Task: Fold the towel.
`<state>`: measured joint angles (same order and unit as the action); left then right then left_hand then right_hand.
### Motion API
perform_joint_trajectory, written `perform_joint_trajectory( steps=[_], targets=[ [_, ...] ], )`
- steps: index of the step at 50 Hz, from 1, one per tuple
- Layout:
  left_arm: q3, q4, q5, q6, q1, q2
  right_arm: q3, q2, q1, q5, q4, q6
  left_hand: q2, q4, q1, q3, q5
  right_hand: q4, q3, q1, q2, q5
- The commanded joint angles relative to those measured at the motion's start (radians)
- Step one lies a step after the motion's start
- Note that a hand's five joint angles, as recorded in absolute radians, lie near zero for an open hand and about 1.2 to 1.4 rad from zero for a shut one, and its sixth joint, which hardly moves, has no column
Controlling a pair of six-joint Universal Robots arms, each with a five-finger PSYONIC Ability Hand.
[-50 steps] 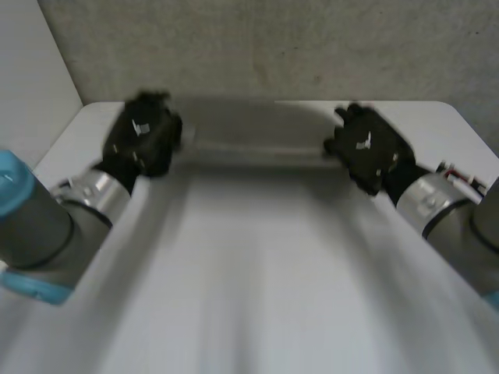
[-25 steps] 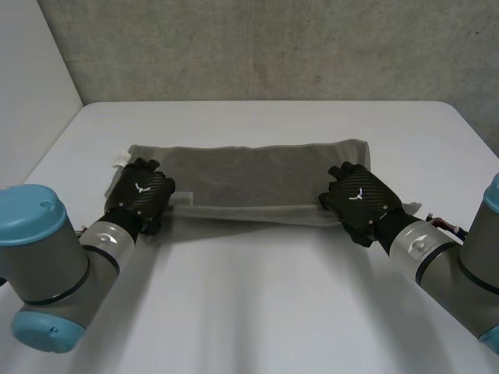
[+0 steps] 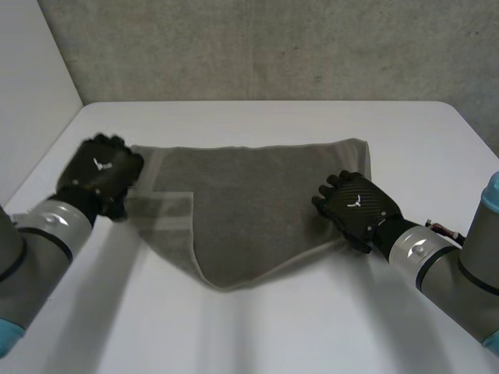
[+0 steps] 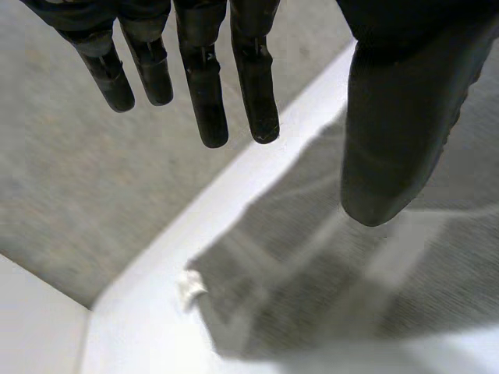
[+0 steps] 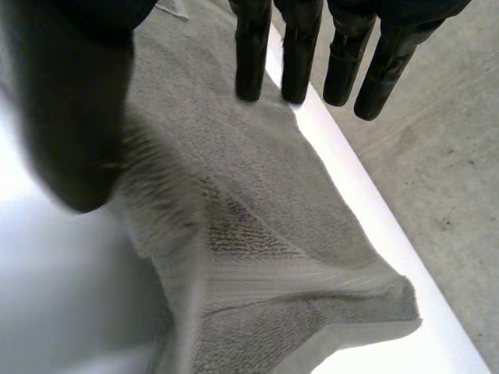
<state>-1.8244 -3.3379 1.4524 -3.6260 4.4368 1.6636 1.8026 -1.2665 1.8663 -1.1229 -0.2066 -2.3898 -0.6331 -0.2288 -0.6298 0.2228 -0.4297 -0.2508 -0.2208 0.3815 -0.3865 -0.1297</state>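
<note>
The grey towel lies spread on the white table. Its long axis runs across from one arm's side to the other. The far long edge is straight. The near edge sags into a blunt point aimed back at the robot, so the outline is closer to a broad wedge than a rectangle.

The cloth is terry, with a fine looped nap. A paler flat-woven band crosses it near the left end, and in the right wrist view a ribbed band of the same kind runs along the end of the towel. The corner there is rumpled and stands slightly proud of the table.

The left hand is at the towel's left short edge. In its wrist view the fingers are straight and set well apart from the thumb, with nothing between them. Past the fingertips is the towel's corner, which has a small white label sticking out of it.

The right hand is over the towel's right end. Its fingers are straight, the thumb is wide of them, and no cloth is pinched. I cannot tell whether the palm touches the towel.
</note>
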Motion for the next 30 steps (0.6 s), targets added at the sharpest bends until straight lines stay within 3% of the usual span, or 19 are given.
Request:
perform_joint_trajectory(
  steps=[1,7,13,25,30],
  targets=[
    [0.06,-0.008,-0.018,0.024,-0.014,-0.004,-0.014,-0.037,0.001,0.018,0.111,-0.034,0.029,0.054,0.026,-0.048,0.0,0.076,0.046,-0.207,0.212,0.13],
    [0.157,-0.006,-0.073,0.136,-0.02,0.141,-0.048,-0.054,-0.004,0.037,0.226,-0.126,0.02,0.054,0.017,-0.048,-0.009,0.076,0.046,-0.207,0.212,0.13],
    [0.341,0.026,-0.072,0.194,-0.065,0.335,-0.057,-0.06,-0.015,0.098,0.289,-0.149,0.017,0.054,0.014,-0.048,-0.011,0.076,0.046,-0.207,0.212,0.13],
    [0.692,0.222,-0.087,0.176,-0.057,0.643,-0.054,-0.048,-0.019,0.104,0.293,-0.141,-0.024,0.054,-0.027,-0.048,-0.053,0.076,0.046,-0.207,0.212,0.13],
    [0.796,0.33,-0.144,0.092,-0.037,0.712,-0.054,-0.045,-0.025,0.107,0.291,-0.141,-0.05,0.054,-0.053,-0.048,-0.079,0.076,0.046,-0.207,0.212,0.13]
  ],
)
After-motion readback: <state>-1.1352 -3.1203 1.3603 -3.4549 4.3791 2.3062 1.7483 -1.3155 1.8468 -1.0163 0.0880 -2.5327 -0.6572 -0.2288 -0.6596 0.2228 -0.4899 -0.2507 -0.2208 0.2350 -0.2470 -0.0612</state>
